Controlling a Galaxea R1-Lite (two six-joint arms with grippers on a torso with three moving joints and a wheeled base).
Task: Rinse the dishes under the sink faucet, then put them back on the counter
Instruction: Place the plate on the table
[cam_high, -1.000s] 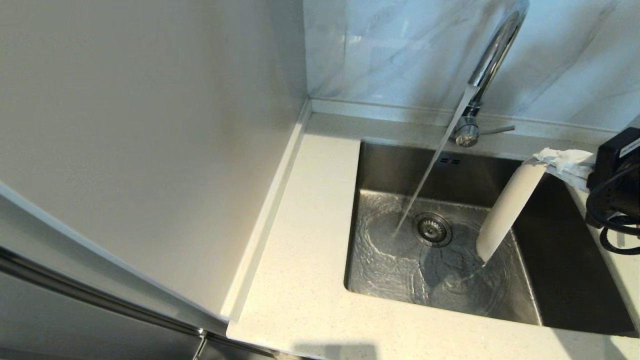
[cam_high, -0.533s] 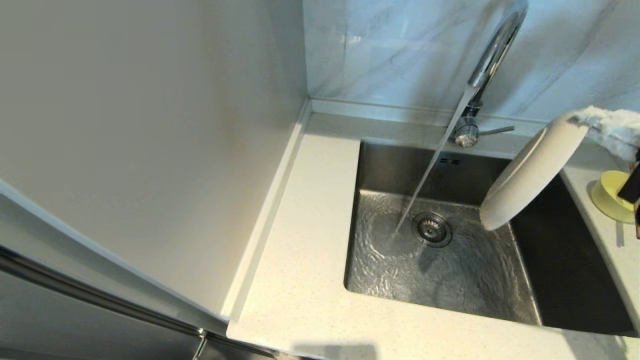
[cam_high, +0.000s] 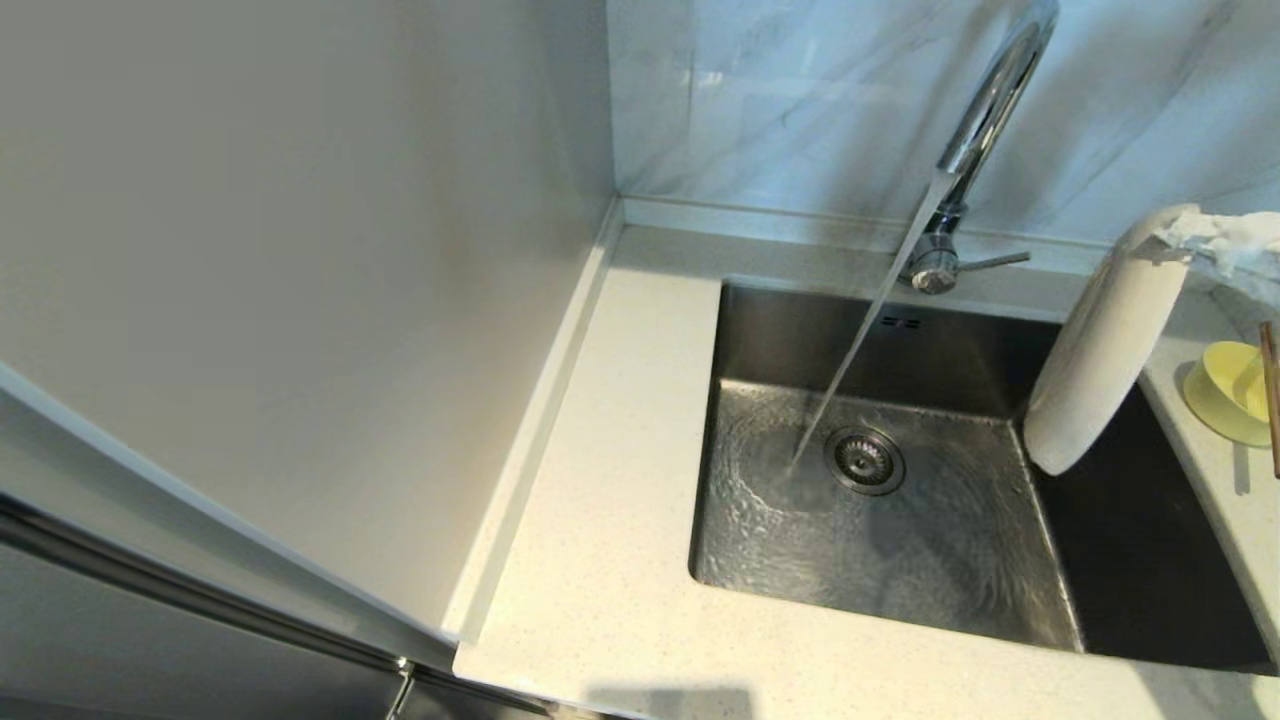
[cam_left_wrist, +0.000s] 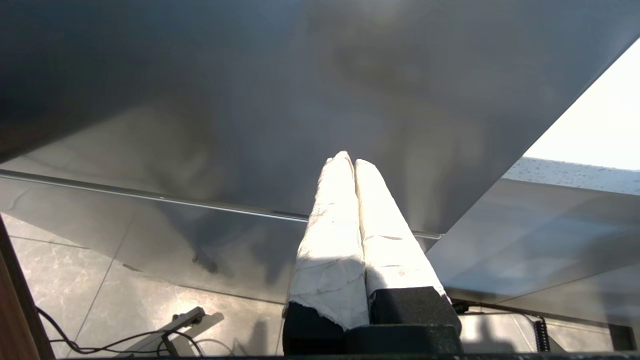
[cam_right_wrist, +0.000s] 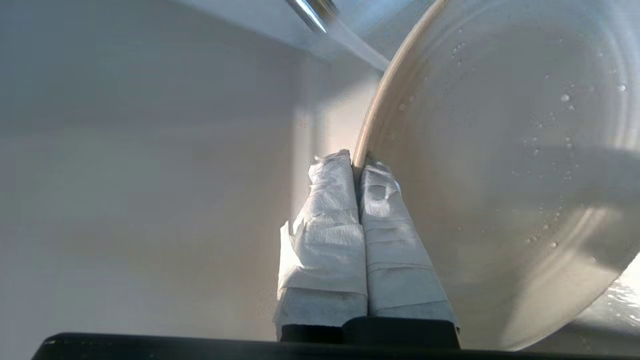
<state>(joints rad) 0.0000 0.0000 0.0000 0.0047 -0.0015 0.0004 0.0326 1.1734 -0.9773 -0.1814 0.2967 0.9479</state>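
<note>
My right gripper (cam_high: 1190, 238) (cam_right_wrist: 356, 159), fingers wrapped in white cloth, is shut on the rim of the cream-white plate (cam_high: 1100, 345) (cam_right_wrist: 505, 165). The plate hangs edge-down over the right side of the steel sink (cam_high: 800, 330), wet with droplets. Water runs from the chrome faucet (cam_high: 985, 110) into the basin beside the drain strainer (cam_high: 864, 460). The pale-yellow bowl (cam_high: 1228, 392) and the brown chopsticks (cam_high: 1271, 395) rest on the counter (cam_high: 610, 520) at the far right. My left gripper (cam_left_wrist: 348, 161) is shut on nothing, parked low beside a grey cabinet, away from the sink.
A plain wall panel (cam_high: 300, 300) rises along the counter's left rim. Grey-veined marble tiles (cam_high: 800, 100) back the sink. The faucet's thin side lever (cam_high: 995, 260) points right. Bare counter lies left of and in front of the sink.
The plate has been lifted a little higher, still hanging over the sink. The black arm has left the head view, uncovering bowl and chopsticks. Water keeps running.
</note>
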